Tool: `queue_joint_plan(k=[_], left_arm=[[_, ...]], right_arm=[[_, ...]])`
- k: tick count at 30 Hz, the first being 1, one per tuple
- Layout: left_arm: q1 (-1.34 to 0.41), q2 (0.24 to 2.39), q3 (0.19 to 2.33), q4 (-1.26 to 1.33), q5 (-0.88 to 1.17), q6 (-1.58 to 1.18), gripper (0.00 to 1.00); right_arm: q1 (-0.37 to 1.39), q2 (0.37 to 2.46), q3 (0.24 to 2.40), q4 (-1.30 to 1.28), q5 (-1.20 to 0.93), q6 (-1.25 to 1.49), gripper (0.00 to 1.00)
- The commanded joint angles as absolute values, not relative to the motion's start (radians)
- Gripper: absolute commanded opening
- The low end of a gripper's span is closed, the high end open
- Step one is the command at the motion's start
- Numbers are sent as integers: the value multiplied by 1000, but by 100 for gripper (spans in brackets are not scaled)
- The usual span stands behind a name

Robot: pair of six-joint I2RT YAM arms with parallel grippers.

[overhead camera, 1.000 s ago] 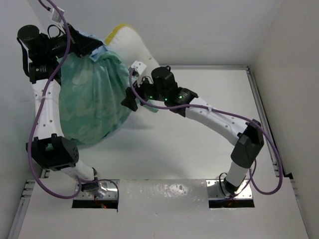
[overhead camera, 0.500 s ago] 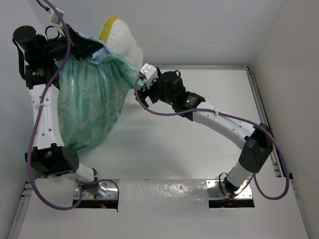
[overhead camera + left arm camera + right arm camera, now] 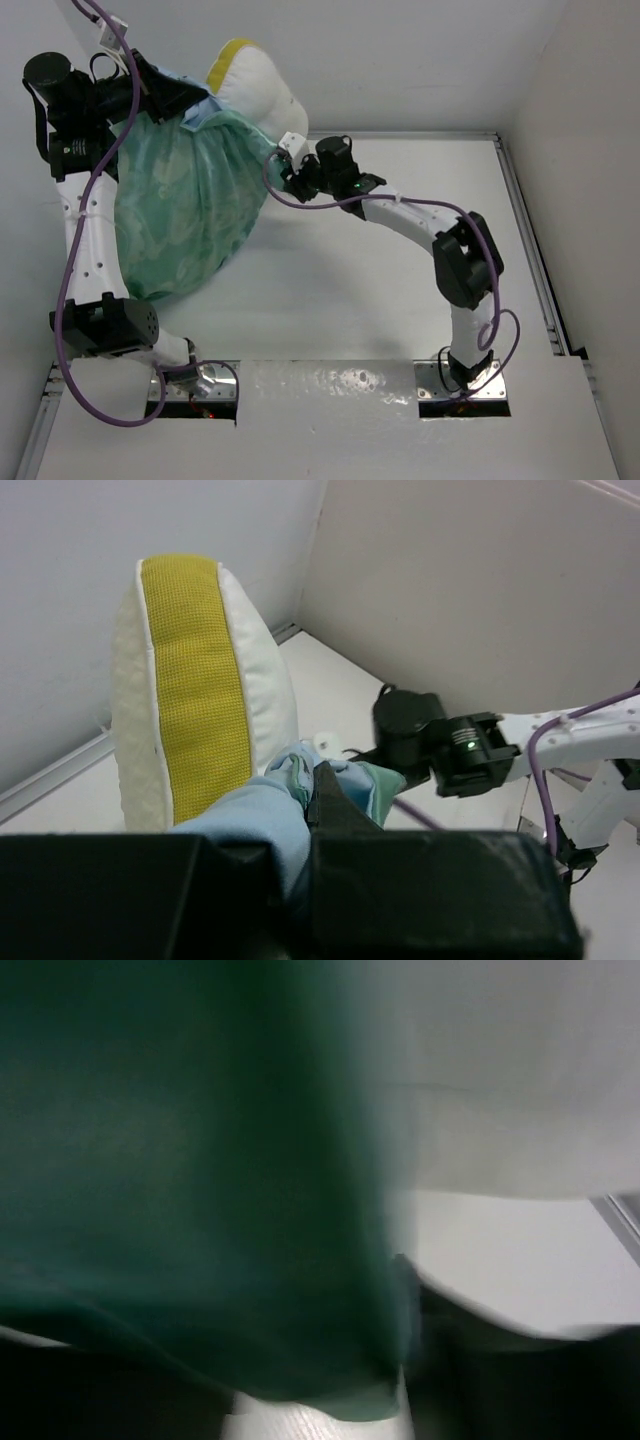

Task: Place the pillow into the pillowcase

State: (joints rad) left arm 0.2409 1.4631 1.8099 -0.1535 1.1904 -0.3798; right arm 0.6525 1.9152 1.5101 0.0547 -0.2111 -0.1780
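White worktop (image 3: 400, 260), pillow mostly cased.
Left jaws clamp the pillowcase (image 3: 180, 210) hem aloft; the pillow (image 3: 255, 90) sits inside, yellow-banded end poking out. Right jaws seemingly touch the hem's right side; whether closed, I cannot tell. Draw that hem up evenly.

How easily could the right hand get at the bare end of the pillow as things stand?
Probably easily: the right hand sits at the mouth of the pillowcase, just beside the end of the pillow that sticks out. Nothing stands between them in the top view.
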Motion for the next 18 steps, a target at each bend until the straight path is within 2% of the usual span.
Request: queue_joint_plan(k=[1,2,8,11,13,15,17,18], left_arm=[[230,1400,1842,-23,1178,-416,0],[230,1402,1845,-17,1178,-423,0],[230,1408,1853,124,1170,-503,0],[230,1420,1905,212,1131,-528,0],[232,1433,1972,298,1080,-526,0],[235,1446,2035,346,964,-519,0],[294,1489,2144,490,869,-604,0],[322,1511,2176,565,856,-764,0]], right_arm=[[663,1979,1610,46,-247,-120,28],[663,1979,1615,49,-214,-95,0],[603,1816,1474,363,139,43,0],[537,1776,1619,330,337,8,0],[477,1779,1870,231,379,-29,0],[462,1796,2132,193,390,-72,0],[466,1784,2258,186,347,-92,0],[468,1729,2281,193,277,-75,0]])
